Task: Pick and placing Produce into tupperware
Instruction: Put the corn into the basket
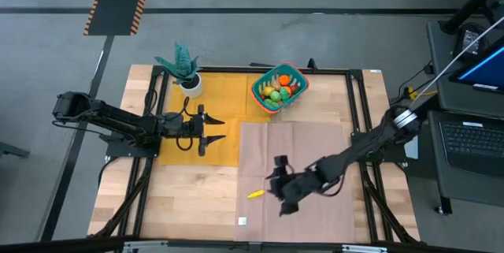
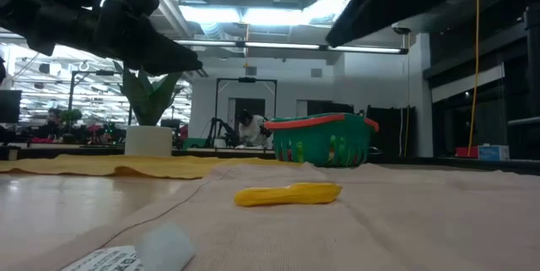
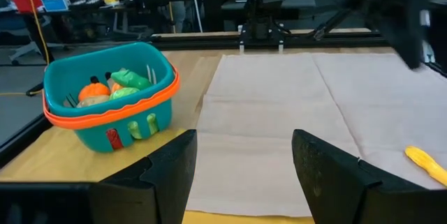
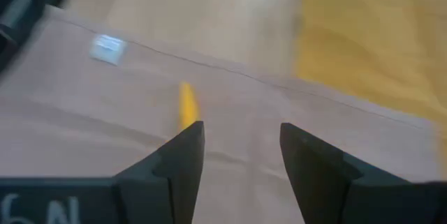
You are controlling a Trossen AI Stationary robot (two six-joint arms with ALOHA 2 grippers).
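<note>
**Last yellow piece lies beside right claw**

One slim yellow toy vegetable lies on the tan cloth, long axis roughly 9-to-3, just at 9 o'clock of the right gripper, whose fingers stand parted and empty. The left gripper, also parted, waits well apart. One teal orange-rimmed plastic basket sits at 12 o'clock, holding several pieces.

one basket, one loose yellow piece (outside)

Ceiling lights are glaring in the low view, silhouetting dark arms; right wrist view is blurring heavily; high view is evenly lit, soft shadows.
</note>
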